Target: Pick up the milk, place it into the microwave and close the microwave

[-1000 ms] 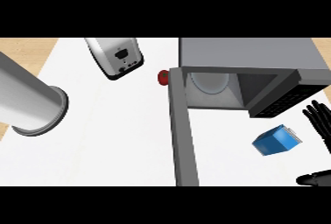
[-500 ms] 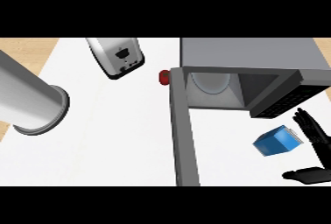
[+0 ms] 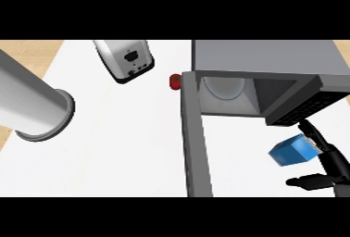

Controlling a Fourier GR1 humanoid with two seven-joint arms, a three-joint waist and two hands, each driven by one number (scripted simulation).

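The milk is a small blue carton standing on the white counter in front of the microwave. The microwave's door is swung wide open and shows edge-on as a long grey bar left of the carton. Inside the microwave, a pale round turntable shows. My right hand is open at the carton's right side. Its straight fingers lie along the carton's right edge, and its thumb juts out below the carton. My left hand is out of view.
A silver toaster lies at the back of the counter, left of the microwave. A small red object sits by the microwave's front left corner. A thick grey cylinder fills the left side.
My right hand has moved left and closer to the blue carton, from apart at the right edge to alongside it. The carton and the microwave door have stayed put.
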